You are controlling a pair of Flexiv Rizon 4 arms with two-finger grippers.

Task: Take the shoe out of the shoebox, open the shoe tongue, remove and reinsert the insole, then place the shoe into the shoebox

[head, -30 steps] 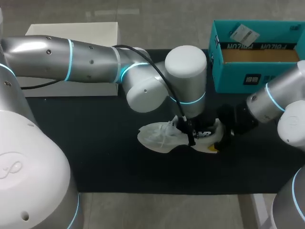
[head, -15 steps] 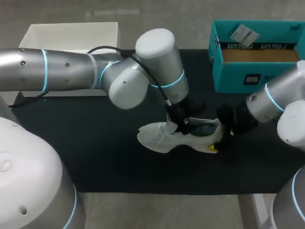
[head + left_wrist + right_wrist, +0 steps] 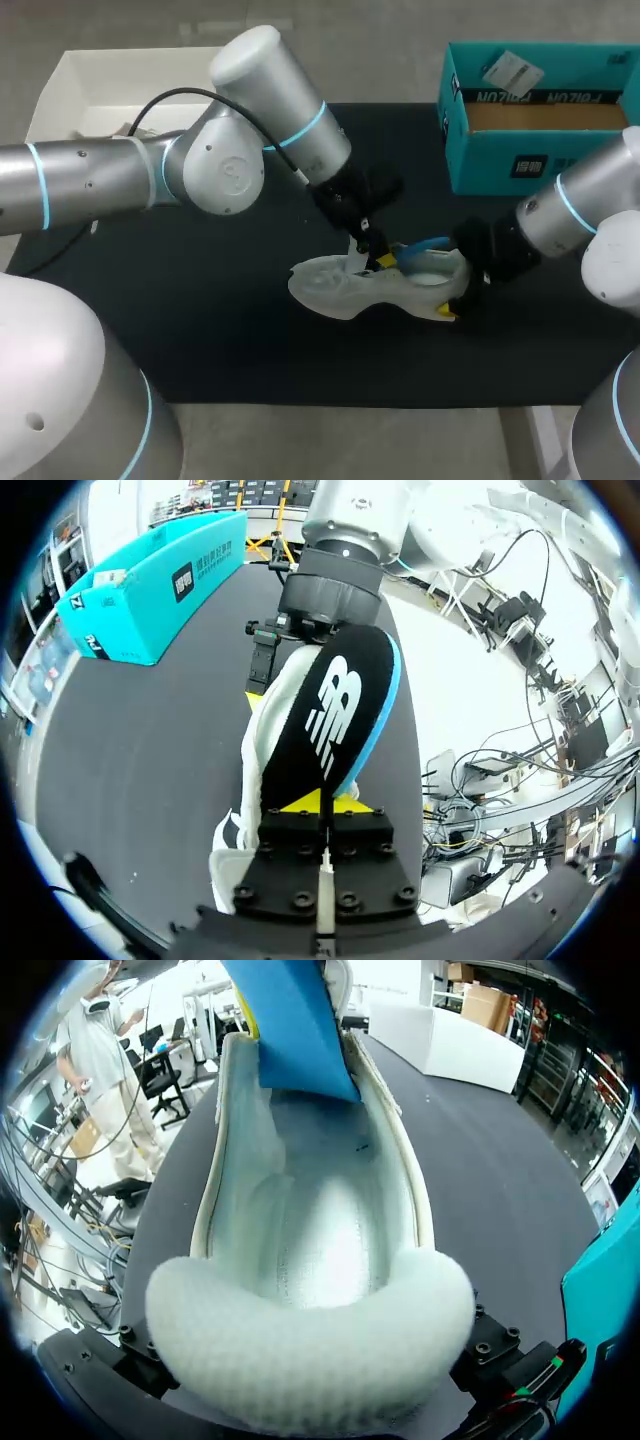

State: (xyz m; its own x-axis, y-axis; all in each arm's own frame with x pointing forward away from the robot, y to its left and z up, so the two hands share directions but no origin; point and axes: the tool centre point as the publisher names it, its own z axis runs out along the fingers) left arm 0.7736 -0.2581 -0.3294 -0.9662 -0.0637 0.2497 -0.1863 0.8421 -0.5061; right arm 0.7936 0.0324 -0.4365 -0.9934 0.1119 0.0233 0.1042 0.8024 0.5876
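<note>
Left arm has swung back since a second ago, and the insole (image 3: pixel 425 245) is now lifted partway out with its blue underside showing. Count: one shoe (image 3: pixel 335 285), one insole, one teal shoebox (image 3: pixel 540 110), one white box (image 3: pixel 90 85), two arms. The shoe sits mid counter (image 3: pixel 200 330), well apart from the shoebox. Left gripper (image 3: pixel 378 260) fingers (image 3: pixel 320 802) pinch the insole's side edge, partway along. Right gripper (image 3: pixel 458 300) is at the heel. The heel collar sits between its fingers in the right wrist view, so I can tell it grips the shoe.
</note>
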